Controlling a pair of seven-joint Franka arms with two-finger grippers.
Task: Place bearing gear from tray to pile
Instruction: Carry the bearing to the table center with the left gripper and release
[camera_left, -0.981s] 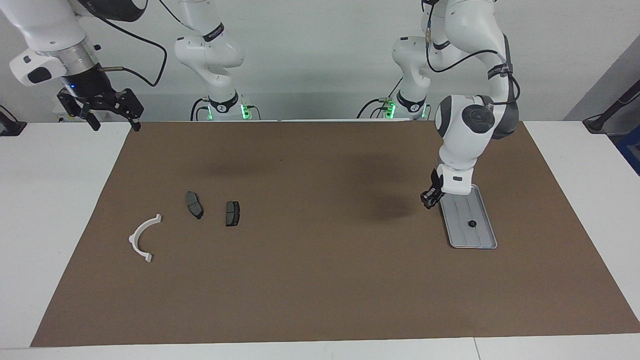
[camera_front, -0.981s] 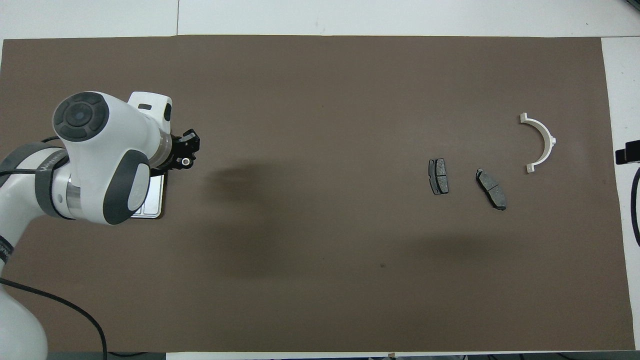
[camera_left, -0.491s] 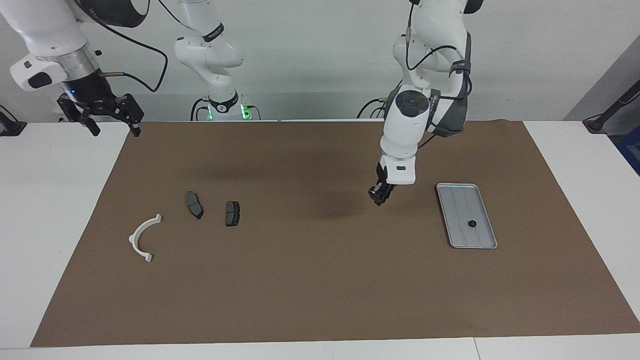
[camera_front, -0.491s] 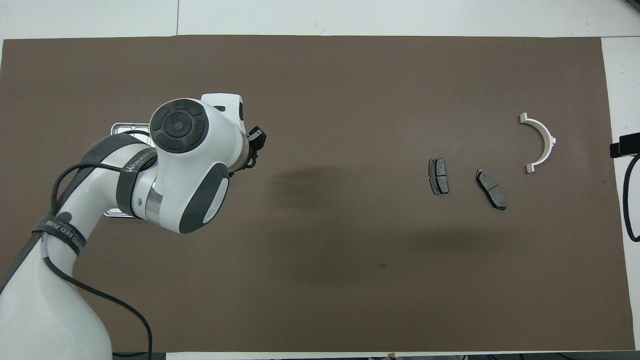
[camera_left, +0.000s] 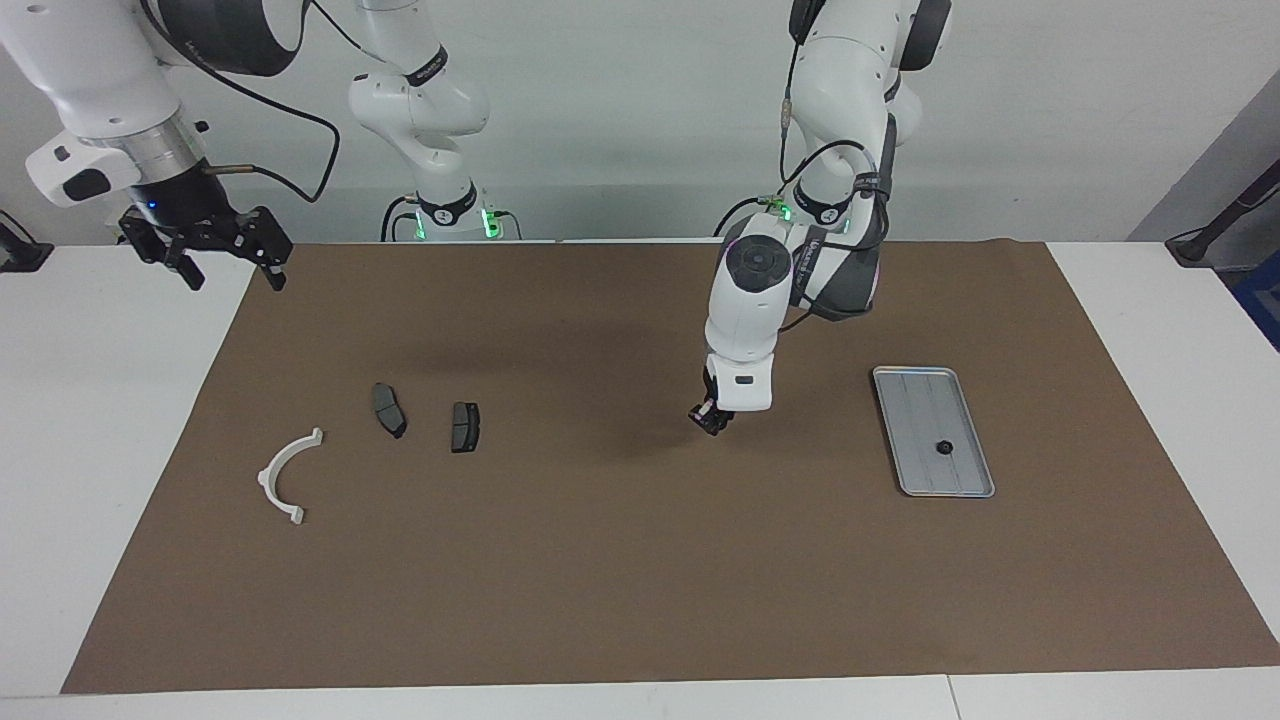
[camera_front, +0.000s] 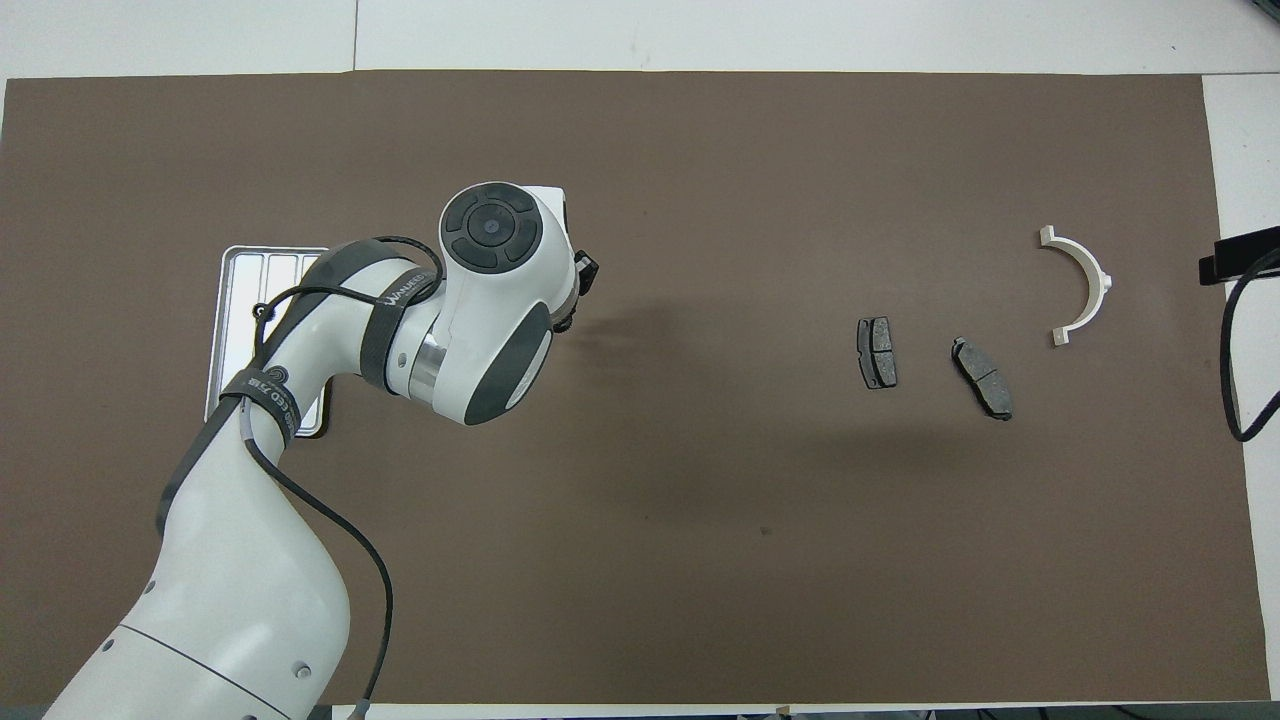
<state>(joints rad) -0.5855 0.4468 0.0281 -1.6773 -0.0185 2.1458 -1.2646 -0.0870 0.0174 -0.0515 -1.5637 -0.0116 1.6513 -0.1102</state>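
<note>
Left end effector (camera_left: 712, 420) hangs above brown mat (camera_left: 640, 560), between tray and pile.
Its grip is unreadable; right end effector (camera_left: 205, 250) waits open. Flat ridged silver-grey metal tray (camera_left: 915, 395) holds one small dark part (camera_left: 942, 447).

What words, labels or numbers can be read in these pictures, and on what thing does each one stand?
Band near the left arm's wrist: white print, perhaps beginning "WAN", too blurred to read surely.
Band lower on the left arm: white print, unreadable.
Tray, pads, bracket: no text seen.
</note>
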